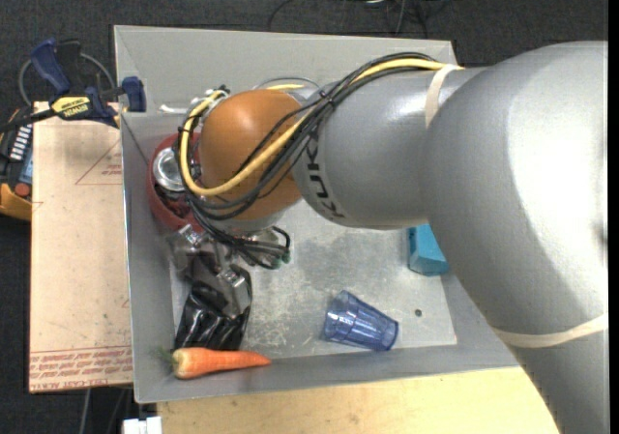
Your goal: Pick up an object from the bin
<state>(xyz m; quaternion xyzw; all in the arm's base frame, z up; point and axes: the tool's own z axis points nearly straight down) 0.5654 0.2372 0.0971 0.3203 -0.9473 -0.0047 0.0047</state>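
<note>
Nearest the lens, my grey arm (464, 152) crosses the bin (280, 55), with my gripper (224, 295) low over a black glossy thing (205, 326) just above the carrot (218, 361).

Black and crumpled, this thing lies right beside the carrot. Its long axis runs from the carrot up toward my gripper, roughly square to the carrot's own length, and I make out no clear head or tail. My gripper sits at its end away from the carrot; whether my jaws are spread, pressed together or pinching it I cannot tell. I judge this to be the grasp step, with the lift not yet made. Next comes a firm close across its narrow width, then a straight rise clear of the carrot. Off the carrot's thin tip a blue cup (360, 324) lies on its side, a blue block (426, 250) sits well beyond that, and a red thing (158, 195) sits far above the carrot's thick end.
</note>
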